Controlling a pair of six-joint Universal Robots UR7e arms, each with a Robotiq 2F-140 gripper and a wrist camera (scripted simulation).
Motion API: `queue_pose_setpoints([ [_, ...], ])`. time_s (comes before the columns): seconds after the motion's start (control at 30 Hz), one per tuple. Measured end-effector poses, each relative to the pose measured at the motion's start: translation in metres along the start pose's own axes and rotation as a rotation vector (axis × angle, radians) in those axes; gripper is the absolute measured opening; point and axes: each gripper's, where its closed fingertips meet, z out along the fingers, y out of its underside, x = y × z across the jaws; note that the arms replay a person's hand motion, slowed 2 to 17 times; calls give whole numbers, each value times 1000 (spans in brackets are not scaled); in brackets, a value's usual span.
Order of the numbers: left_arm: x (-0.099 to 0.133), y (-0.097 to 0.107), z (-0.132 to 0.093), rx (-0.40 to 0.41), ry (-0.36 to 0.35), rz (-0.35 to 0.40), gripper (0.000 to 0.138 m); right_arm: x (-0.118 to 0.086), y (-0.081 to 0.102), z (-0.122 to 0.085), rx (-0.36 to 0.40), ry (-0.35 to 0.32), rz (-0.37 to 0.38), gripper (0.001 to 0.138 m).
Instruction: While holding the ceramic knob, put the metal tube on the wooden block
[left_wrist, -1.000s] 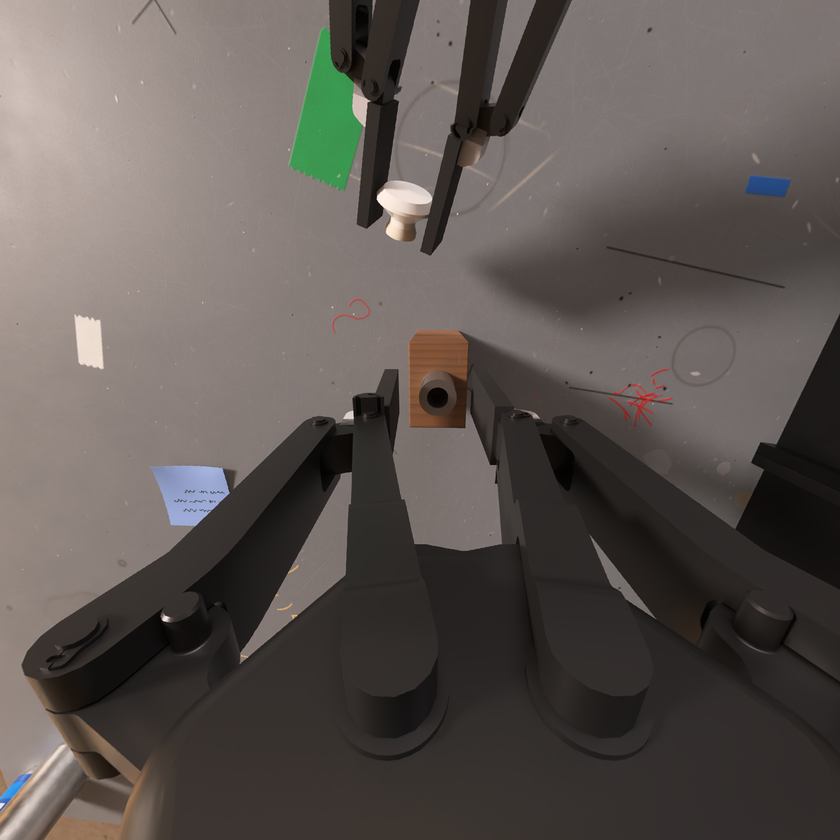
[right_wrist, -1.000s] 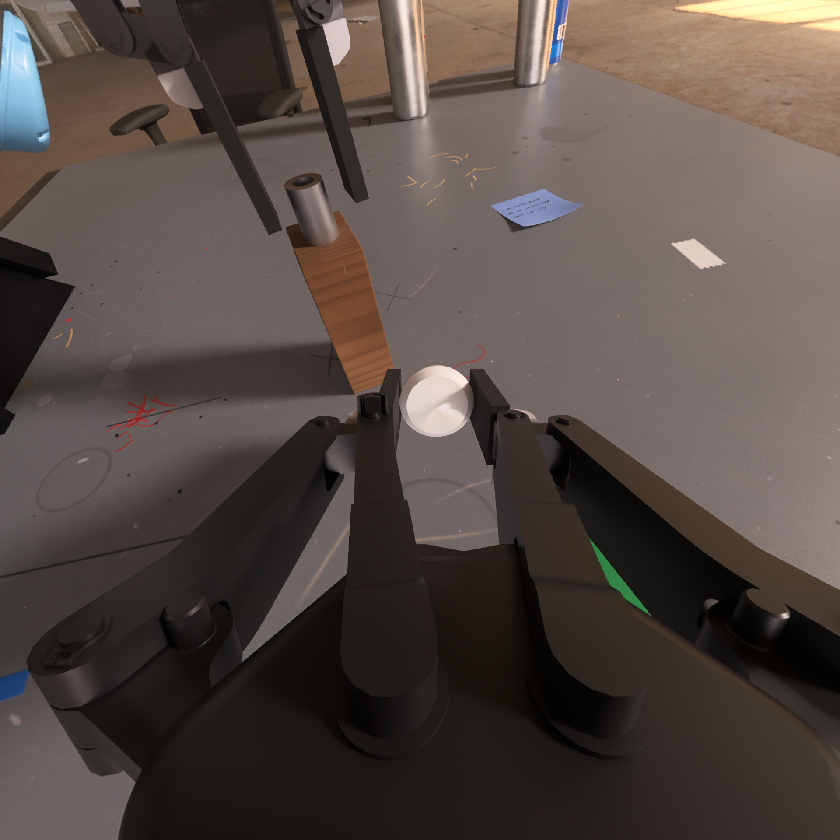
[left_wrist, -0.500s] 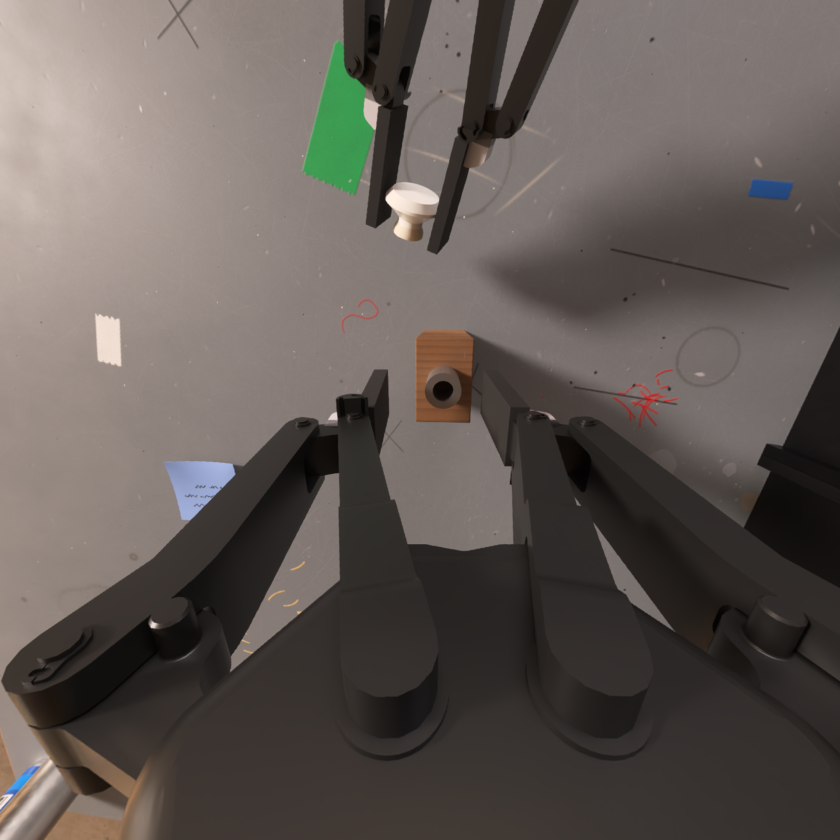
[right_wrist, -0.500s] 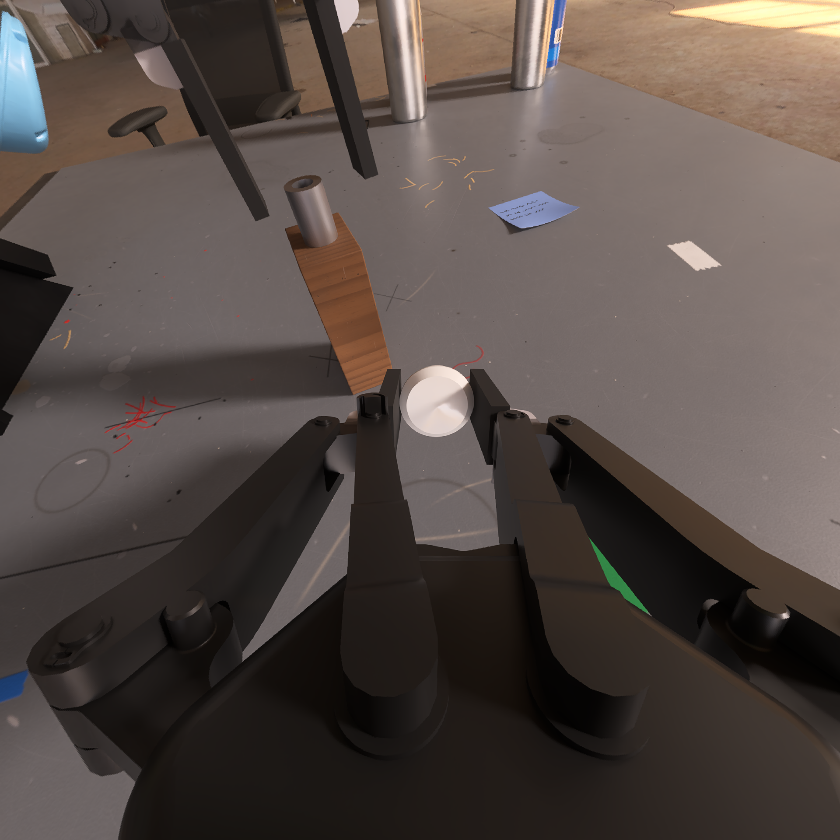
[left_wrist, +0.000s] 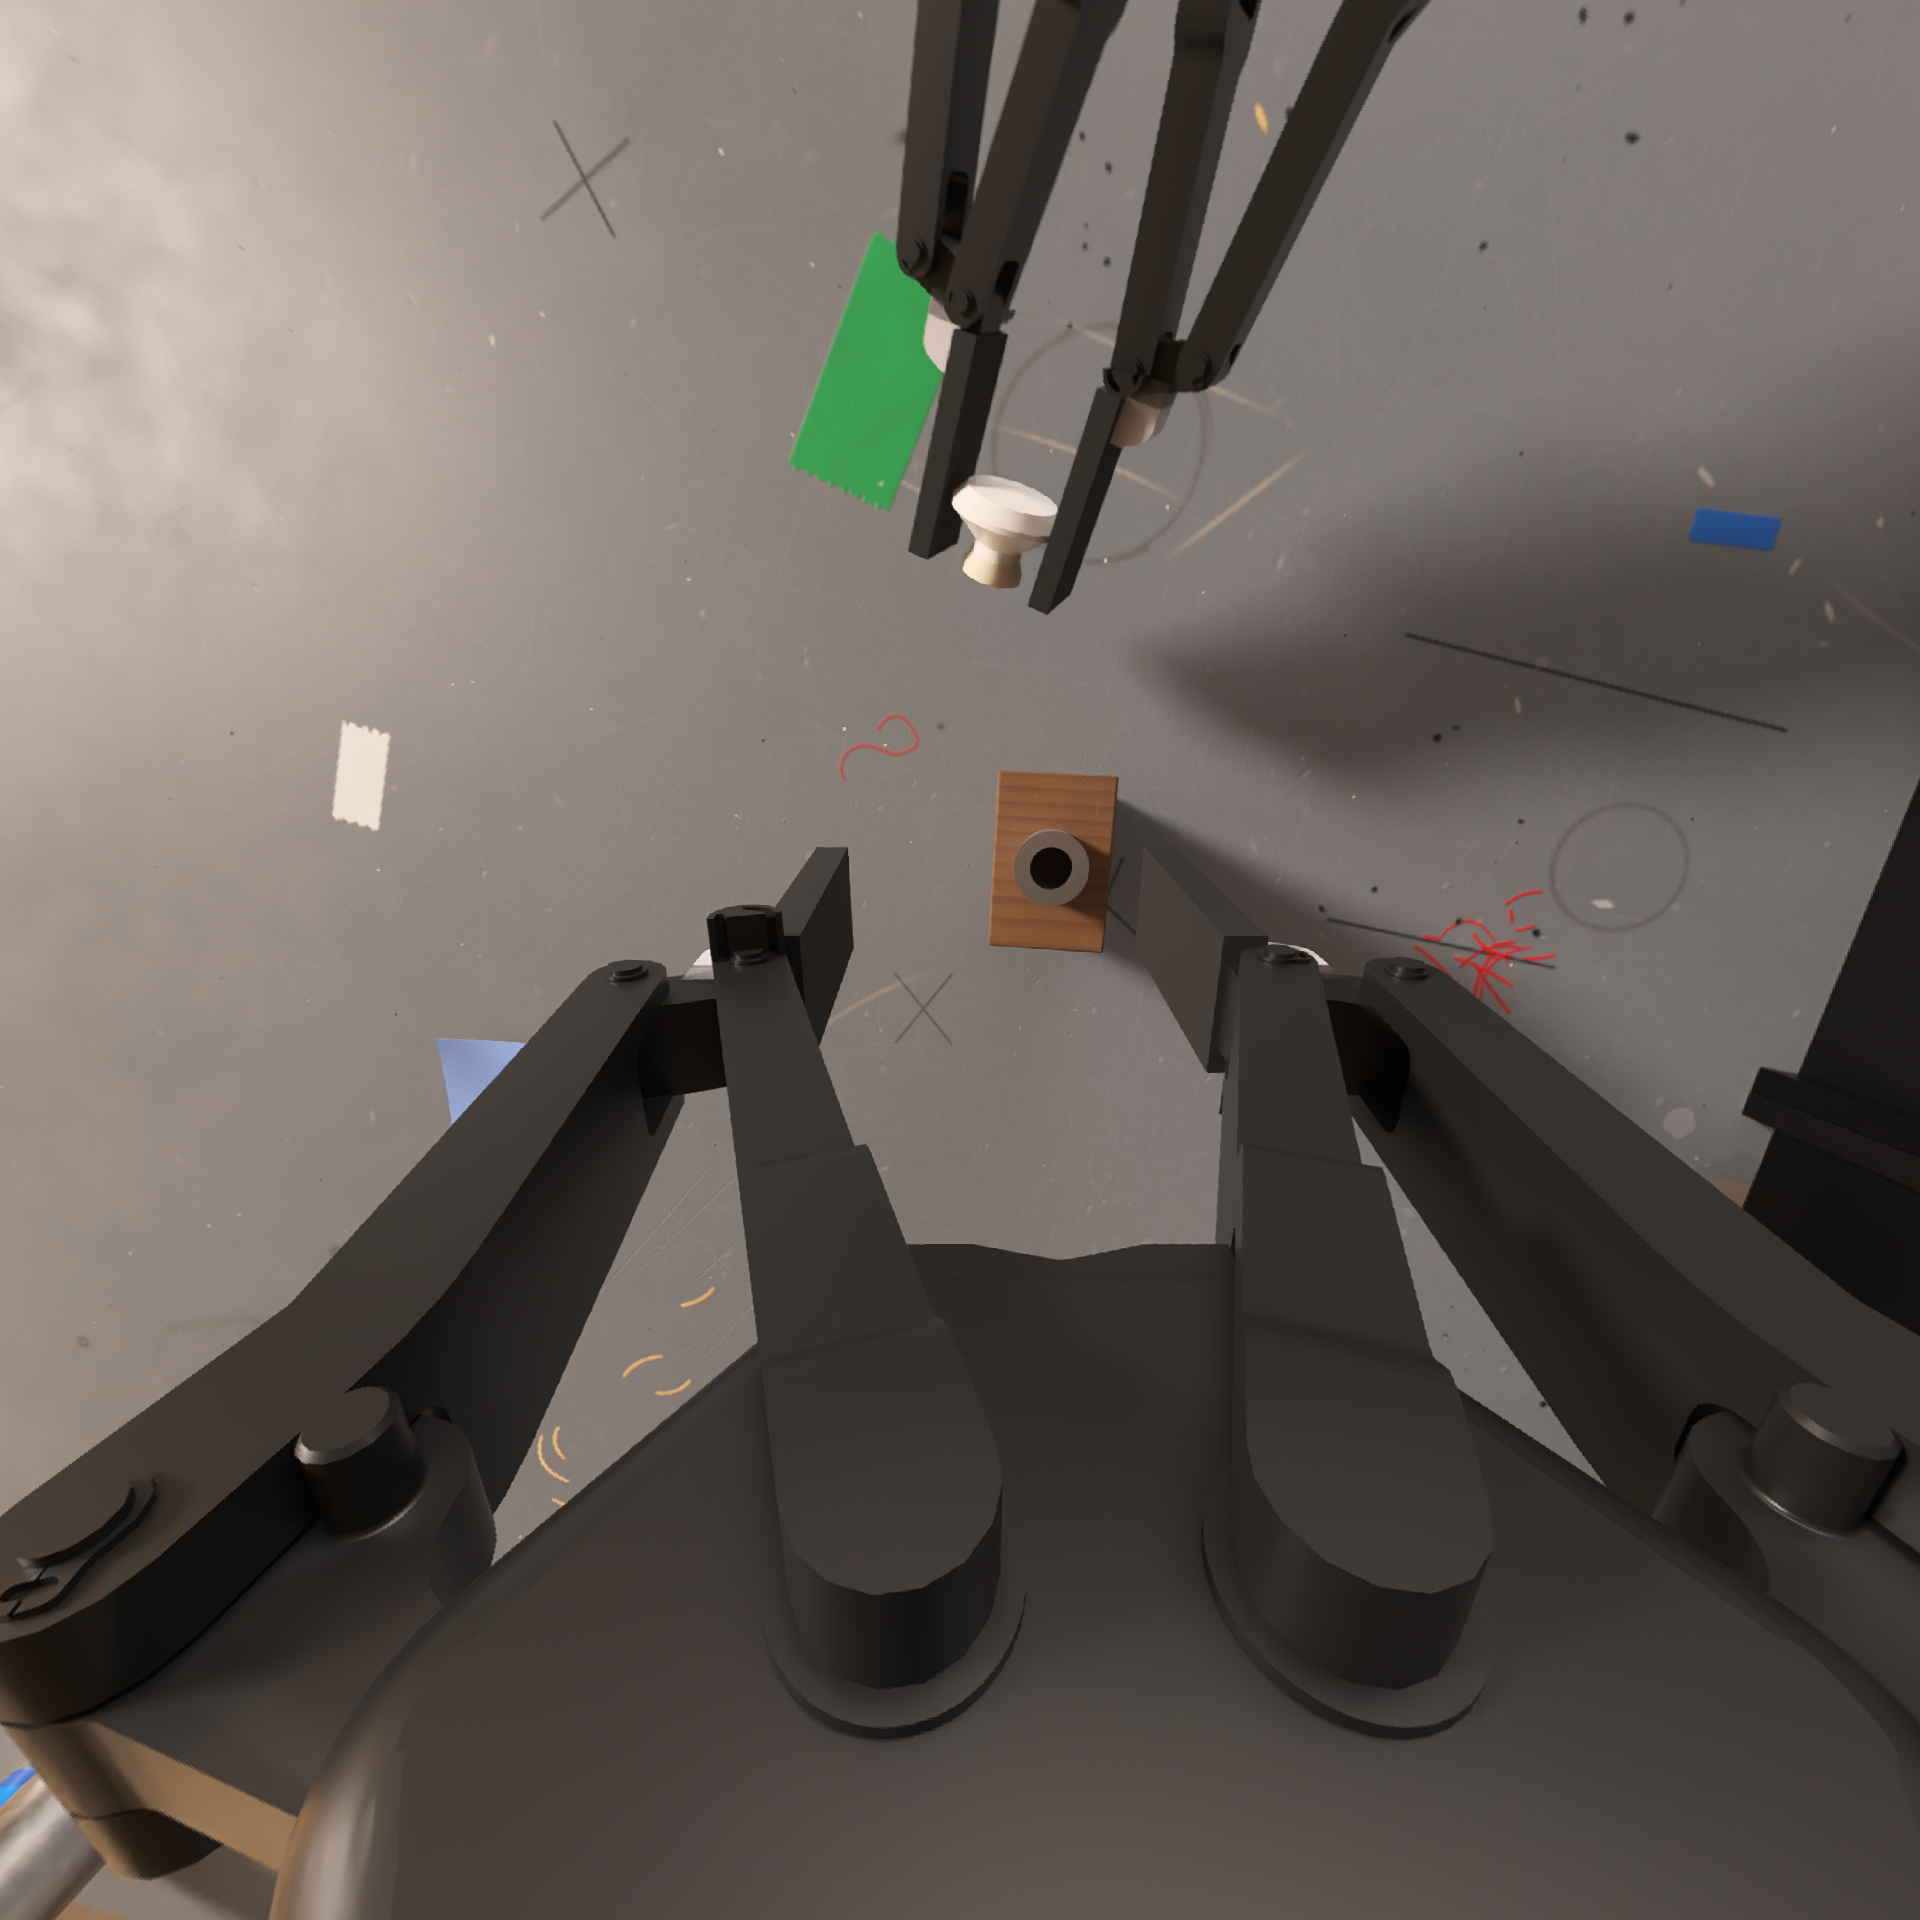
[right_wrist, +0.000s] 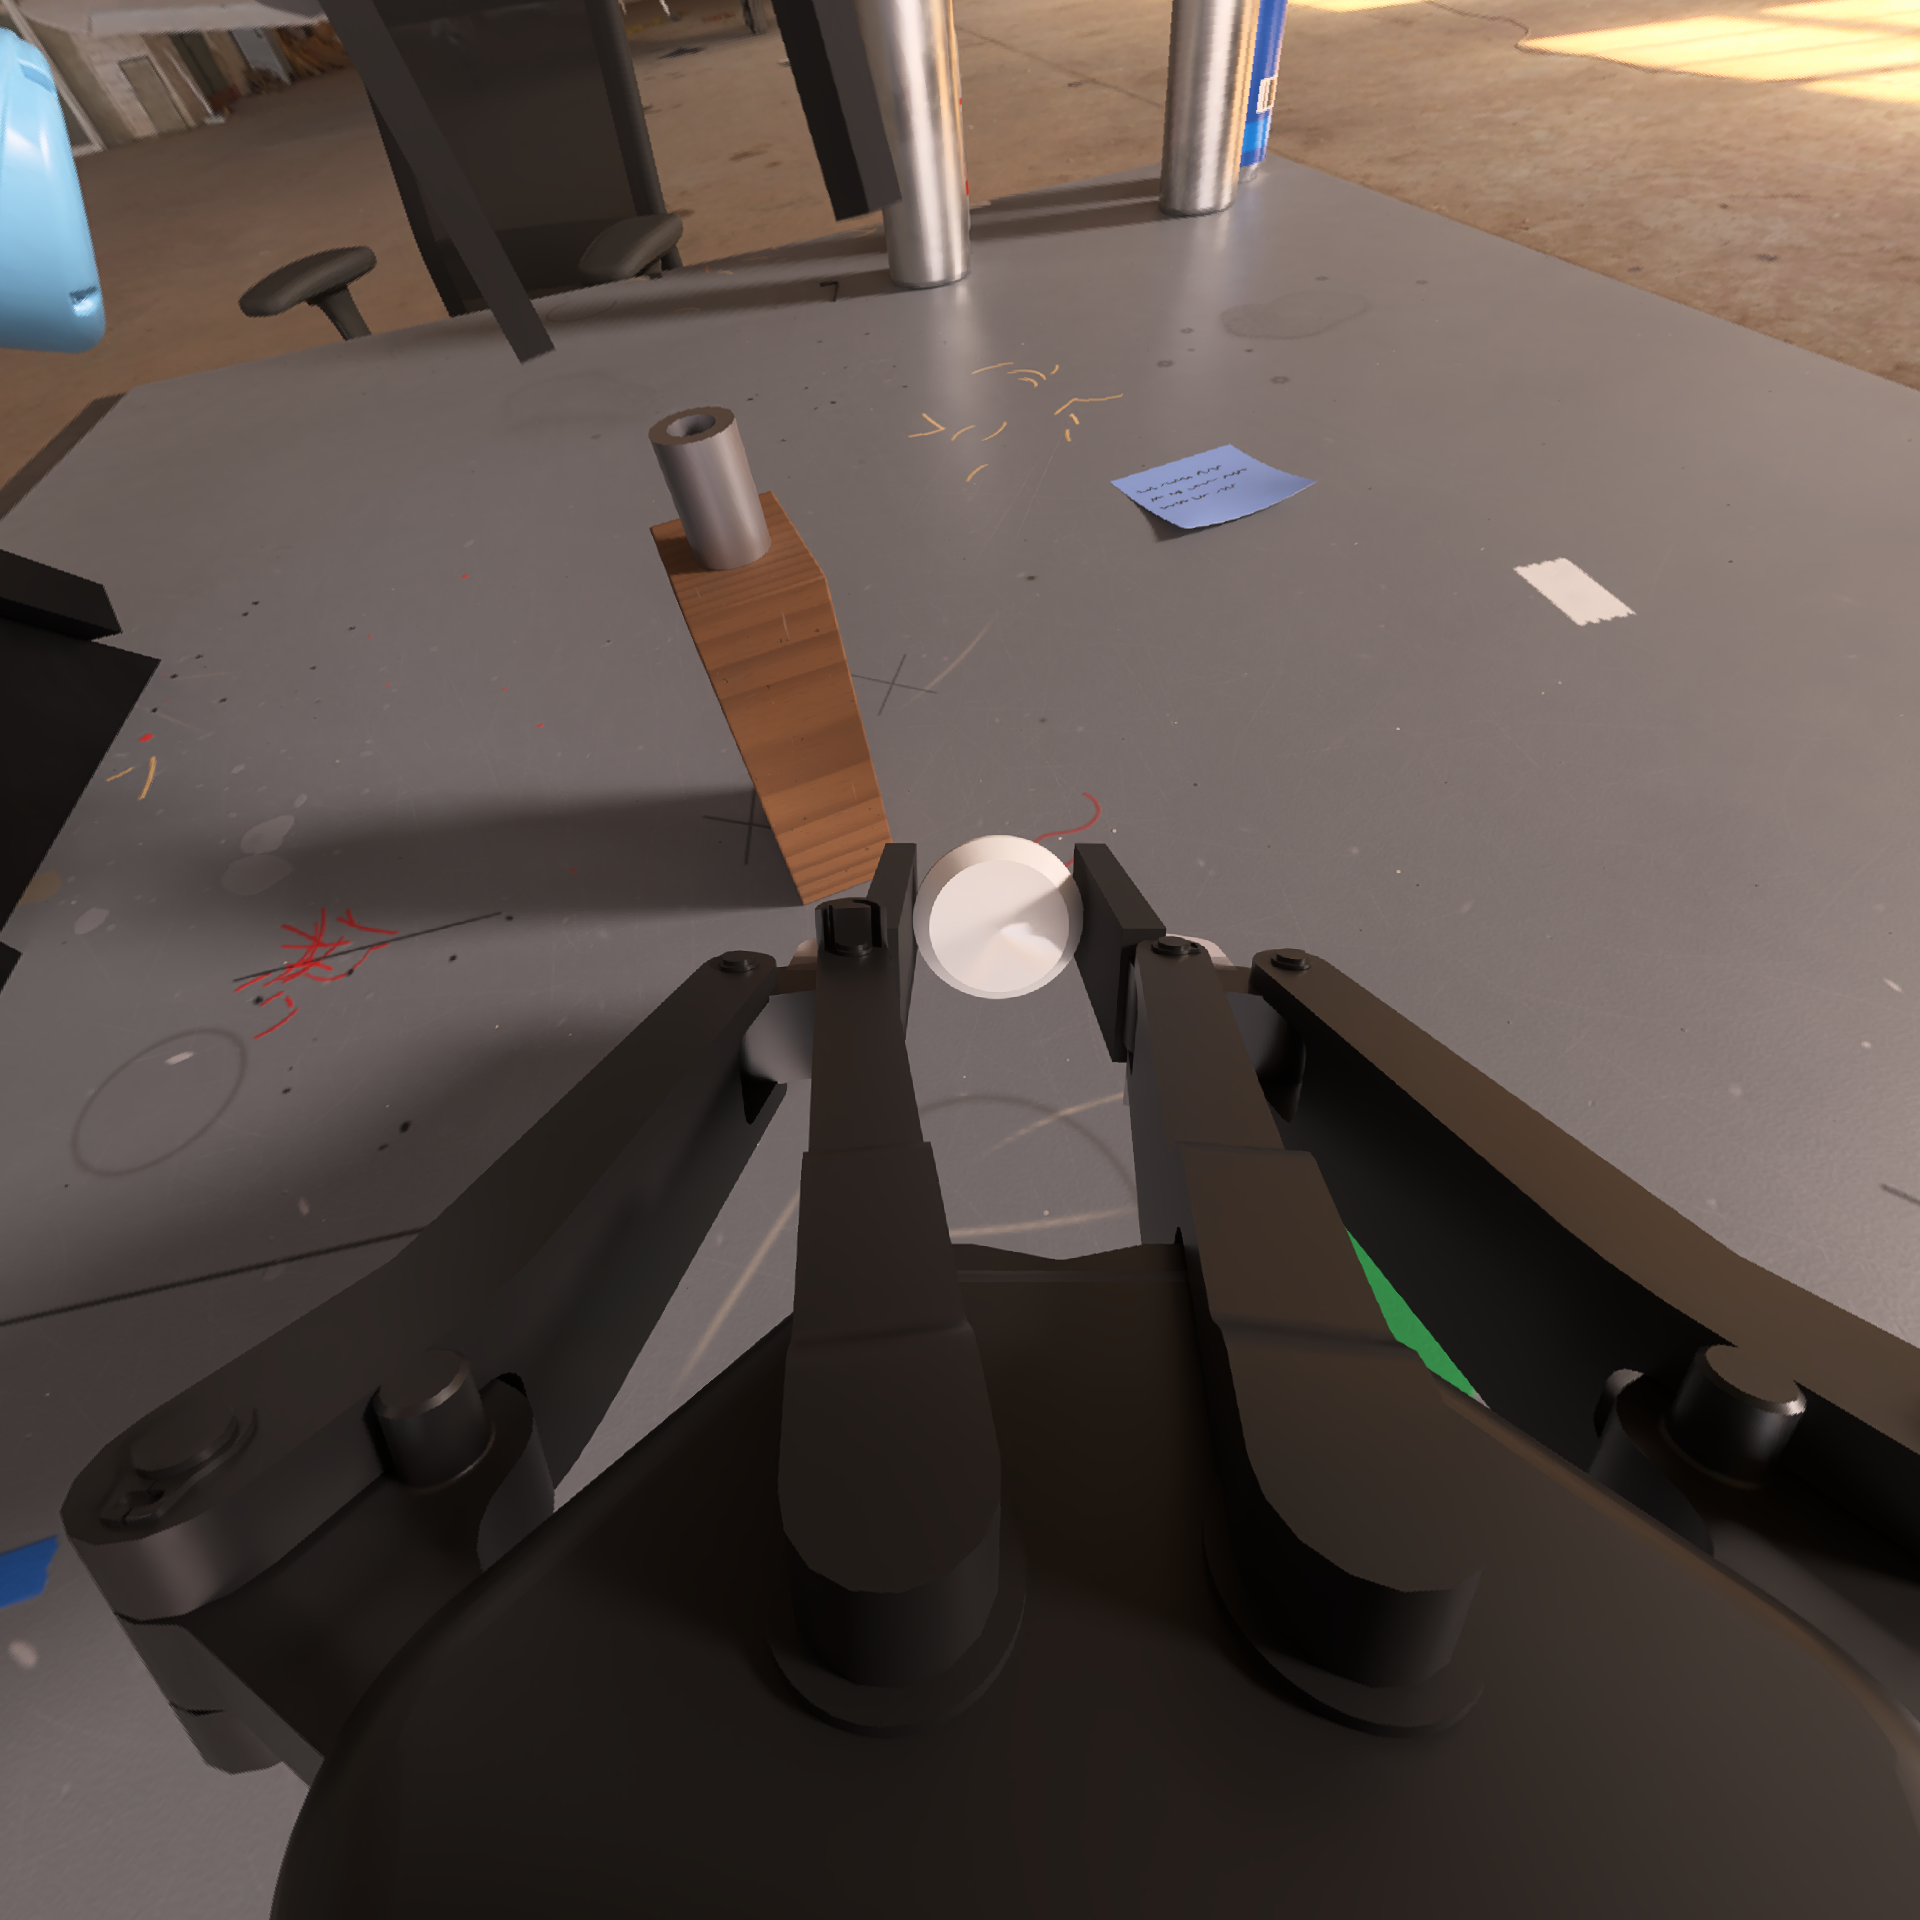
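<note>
The metal tube (left_wrist: 1051, 868) stands upright on the wooden block (left_wrist: 1049, 821) on the desk (left_wrist: 416, 520), directly below the wide-open left gripper (left_wrist: 992, 904), while the right gripper (right_wrist: 995, 914), farther off, clamps the ceramic knob (right_wrist: 995, 920).

Matte black end effector (left_wrist: 992, 894), angular linkage fingers (left_wrist: 821, 914), round pivot screws, pale joint bushings.

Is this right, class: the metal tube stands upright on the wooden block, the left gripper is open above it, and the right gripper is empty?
One slip: the right gripper is not empty; the right wrist view shows it shut on the ceramic knob. The metal tube does stand upright on the wooden block, with the left gripper open above it.
</note>
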Motion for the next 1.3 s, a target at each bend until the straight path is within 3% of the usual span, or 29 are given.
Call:
queue_pose_setpoints([
  [0.33, -16, 0, -25, 162, -58, -64, 85, 1, -1, -1, 4, 7, -1, 40],
  [0.7, -36, 6, -52, 415, -151, -157, 95, 1, -2, -2, 12, 11, 1, 40],
  [1.3, -63, 47, -72, 814, -268, -375, 103, 1, -1, 0, 4, 16, 0, 40],
])
